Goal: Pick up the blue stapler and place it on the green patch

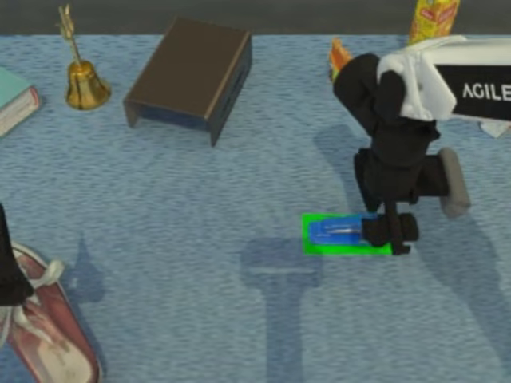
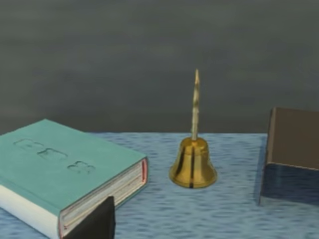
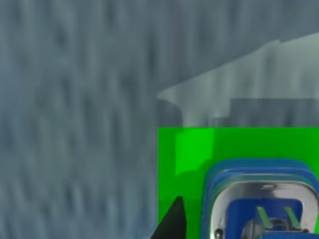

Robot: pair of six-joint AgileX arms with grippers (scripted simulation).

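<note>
From above, the right gripper [image 1: 390, 231] sits low over the green patch [image 1: 313, 244], its fingers pinching one end of the blue stapler [image 1: 335, 232], which lies on the patch. My left arm is parked at the table's left edge. Its wrist view shows a gold bell [image 2: 193, 168], a teal book [image 2: 65, 174] and a brown box [image 2: 291, 154]. The right wrist view looks down on the stapler [image 3: 214, 184] over the patch [image 3: 184, 154].

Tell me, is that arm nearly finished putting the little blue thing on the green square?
Nearly. The blue stapler already lies over the green patch, within its edges in the top view. The right gripper is down at the stapler's right end; whether it is gripping cannot be seen. What looks left is letting go, if it has not, and lifting away. The left gripper sits idle at the table's left edge.
</note>
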